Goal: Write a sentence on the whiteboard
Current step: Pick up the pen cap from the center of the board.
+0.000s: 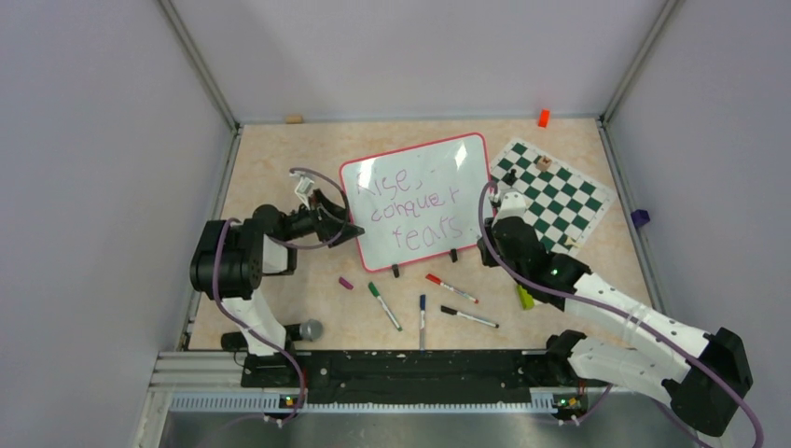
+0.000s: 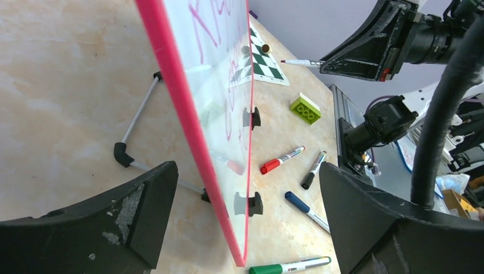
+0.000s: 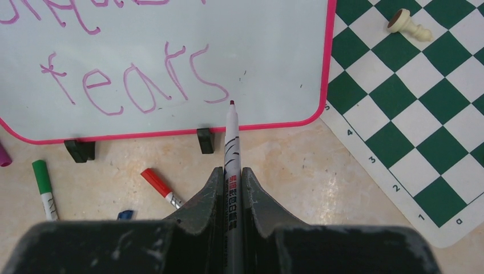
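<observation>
Top: overhead, far. Left wrist: edge-on to whiteboard (image 2: 212, 85), near. Right wrist: facing it, near.

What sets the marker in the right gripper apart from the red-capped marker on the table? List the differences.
The held marker is uncapped, its dark tip bare; the red-capped marker is capped. The held marker is clamped in the jaws of the right gripper, pointing at the whiteboard; the red-capped marker lies loose on the table. Both have white barrels.
</observation>
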